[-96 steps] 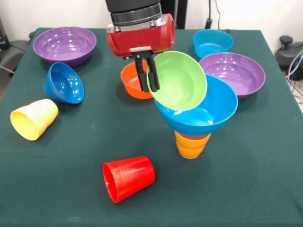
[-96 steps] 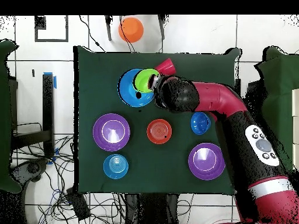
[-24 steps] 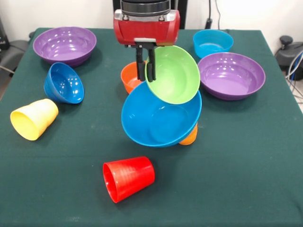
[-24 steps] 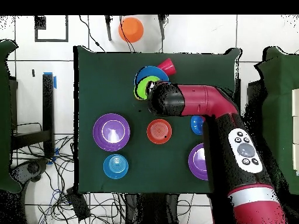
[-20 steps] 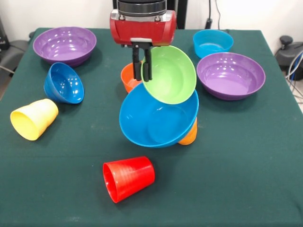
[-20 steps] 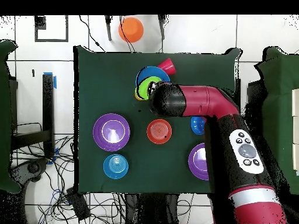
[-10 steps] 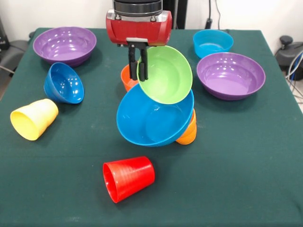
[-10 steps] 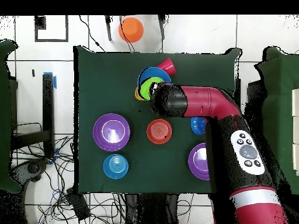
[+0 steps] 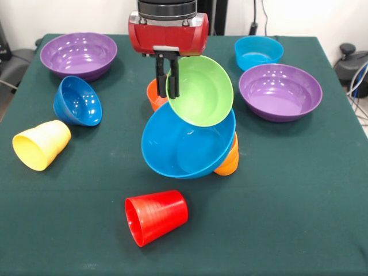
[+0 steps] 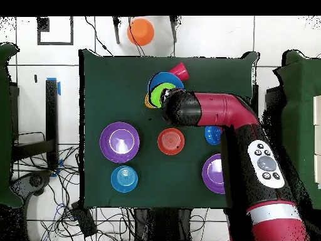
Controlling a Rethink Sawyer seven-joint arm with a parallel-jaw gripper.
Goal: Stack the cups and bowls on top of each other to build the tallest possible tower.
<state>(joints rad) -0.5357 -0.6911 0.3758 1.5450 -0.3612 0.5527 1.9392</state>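
Observation:
My gripper (image 9: pixel 167 86) is shut on the rim of the green bowl (image 9: pixel 201 92), which hangs tilted with its opening facing the camera. Below it the large blue bowl (image 9: pixel 185 144) is tipped on its side against the leaning orange cup (image 9: pixel 229 162). The green bowl's lower edge touches the blue bowl's rim. In front, the red cup (image 9: pixel 156 215) lies on its side, as does the yellow cup (image 9: pixel 40 144) at the left. From overhead the arm's wrist covers the gripper; the blue bowl (image 10: pixel 164 81) and red cup (image 10: pixel 178 70) show beside it.
An orange bowl (image 9: pixel 153 96) sits behind the gripper. A dark blue bowl (image 9: pixel 77 100) is tilted at the left. Purple bowls (image 9: pixel 77 54) (image 9: pixel 280 91) stand at the back left and right, with a cyan bowl (image 9: pixel 257 52) at the back right. An orange object (image 10: pixel 140 30) lies off the table.
The blue bowl, earlier level on the upright orange cup, has tipped over and the cup leans. My gripper drifted left with the green bowl; nothing moved in the last half second.

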